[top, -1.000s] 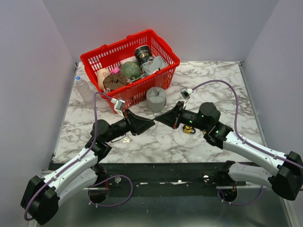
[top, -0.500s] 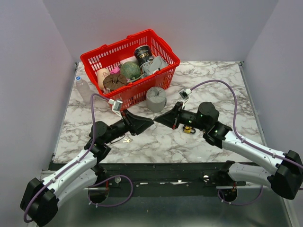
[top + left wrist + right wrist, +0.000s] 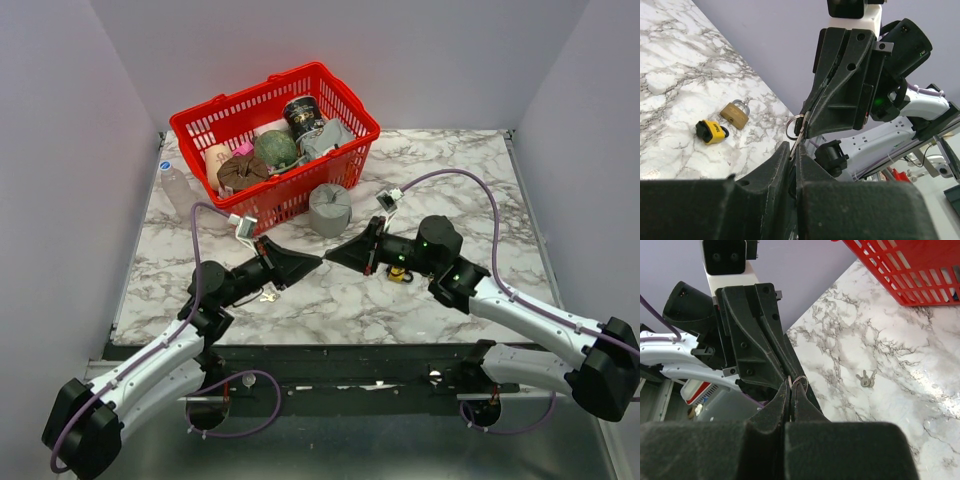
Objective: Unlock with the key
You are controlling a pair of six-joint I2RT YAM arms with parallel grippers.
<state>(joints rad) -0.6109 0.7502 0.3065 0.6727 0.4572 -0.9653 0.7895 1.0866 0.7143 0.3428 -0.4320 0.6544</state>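
The left tool [image 3: 316, 258] and the right tool [image 3: 332, 256] meet tip to tip above the bench [image 3: 470, 190], and both are pinched shut. The left clamps the key [image 3: 796, 141], whose long axis runs along the line joining the two tools, and the right seems to nip the key ring [image 3: 793, 127] at its far end. The brass padlock [image 3: 735, 114] and a yellow padlock [image 3: 712, 131] lie flat on the bench beneath the right arm, off to the key's right. By my judgement the right arm is therefore the nearer one to carry the key down to a lock.
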